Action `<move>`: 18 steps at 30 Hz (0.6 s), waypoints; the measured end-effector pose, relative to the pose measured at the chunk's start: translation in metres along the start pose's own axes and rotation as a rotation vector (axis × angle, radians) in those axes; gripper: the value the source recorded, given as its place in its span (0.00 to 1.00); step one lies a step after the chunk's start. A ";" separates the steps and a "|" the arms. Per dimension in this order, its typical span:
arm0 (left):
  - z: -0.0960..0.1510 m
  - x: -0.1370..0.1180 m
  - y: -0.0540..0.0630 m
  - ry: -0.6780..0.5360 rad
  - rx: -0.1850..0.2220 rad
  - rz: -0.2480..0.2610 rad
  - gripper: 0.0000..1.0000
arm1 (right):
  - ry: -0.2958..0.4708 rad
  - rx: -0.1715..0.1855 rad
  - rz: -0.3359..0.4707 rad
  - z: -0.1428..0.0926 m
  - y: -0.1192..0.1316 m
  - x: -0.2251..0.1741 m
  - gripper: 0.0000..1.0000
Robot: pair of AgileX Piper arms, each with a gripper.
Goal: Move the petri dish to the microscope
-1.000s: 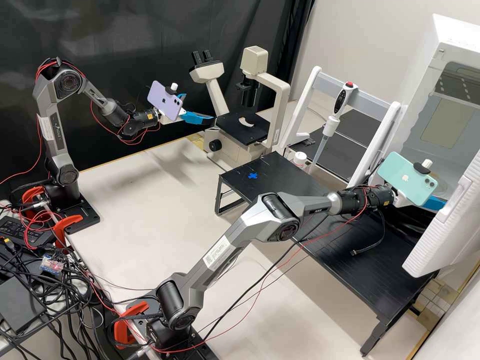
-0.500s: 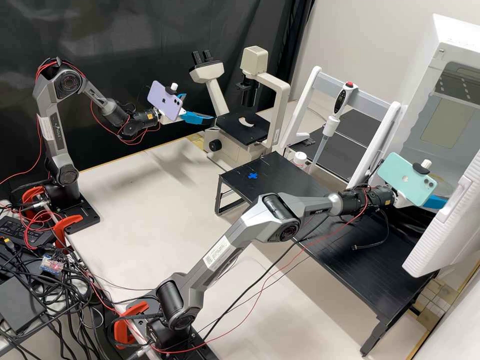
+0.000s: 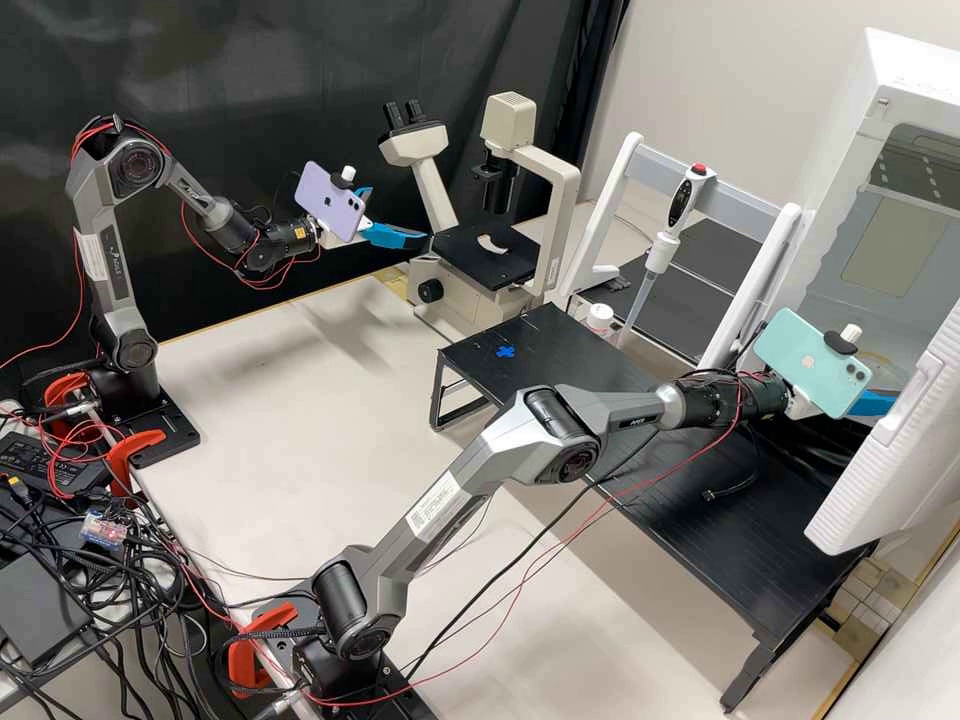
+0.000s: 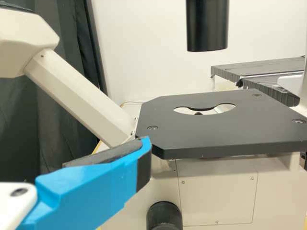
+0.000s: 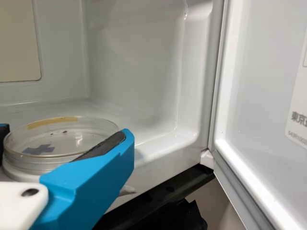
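Note:
In the high view my left gripper [image 3: 400,215] is beside the microscope stage [image 3: 485,255], its fingers apart. The left wrist view shows the left gripper [image 4: 64,153] with one finger close to a corner of the black stage [image 4: 216,129]. At the incubator, my right gripper [image 3: 872,403] is partly hidden by its phone in the high view. In the right wrist view the round clear petri dish [image 5: 33,163] lies level between the right gripper's fingers [image 5: 64,139], pads against opposite sides. A tan strip and a bluish cross mark show through it.
The white incubator [image 3: 850,130] stands at the right, its open door [image 3: 890,450] beside the right gripper. A black raised table [image 3: 700,520] runs below the right arm. Behind it, a pipette [image 3: 662,250] hangs on a white stand [image 3: 745,205]. The microscope's lamp column [image 4: 207,24] overhangs the stage.
The right gripper and its phone have shifted and tilted slightly in the high view, and the cables hanging from that arm have swung. My left arm has kept still.

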 end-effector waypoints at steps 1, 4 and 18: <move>0.000 0.000 0.000 0.000 0.000 0.000 1.00 | -0.002 0.010 -0.004 0.000 0.001 0.000 0.00; 0.000 0.000 0.000 0.000 0.000 0.000 1.00 | 0.000 0.000 -0.026 0.001 0.001 -0.001 0.00; 0.000 0.000 0.000 0.000 0.000 0.000 1.00 | 0.022 0.001 -0.084 0.001 0.005 -0.011 0.00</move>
